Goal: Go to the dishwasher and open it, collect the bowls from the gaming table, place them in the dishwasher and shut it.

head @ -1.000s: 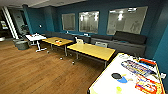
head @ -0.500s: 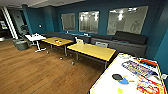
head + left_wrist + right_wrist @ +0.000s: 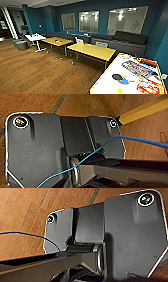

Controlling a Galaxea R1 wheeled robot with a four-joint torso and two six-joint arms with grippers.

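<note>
Robot beside the gaming table in a lounge

The gaming table (image 3: 110,82), white tabletop with a yellow edge, sits at the lower right of the head view, carrying colourful game boards (image 3: 138,68) and a dark round item (image 3: 117,76); whether that is a bowl, or how either gripper's fingers stand, I cannot tell. Both wrist cameras look down on wooden floor (image 3: 22,218).

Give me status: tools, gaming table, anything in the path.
Tools: state unreadable. Gaming table near right, game boards on top, no bowls made out. Yellow tables and wood floor ahead.
</note>
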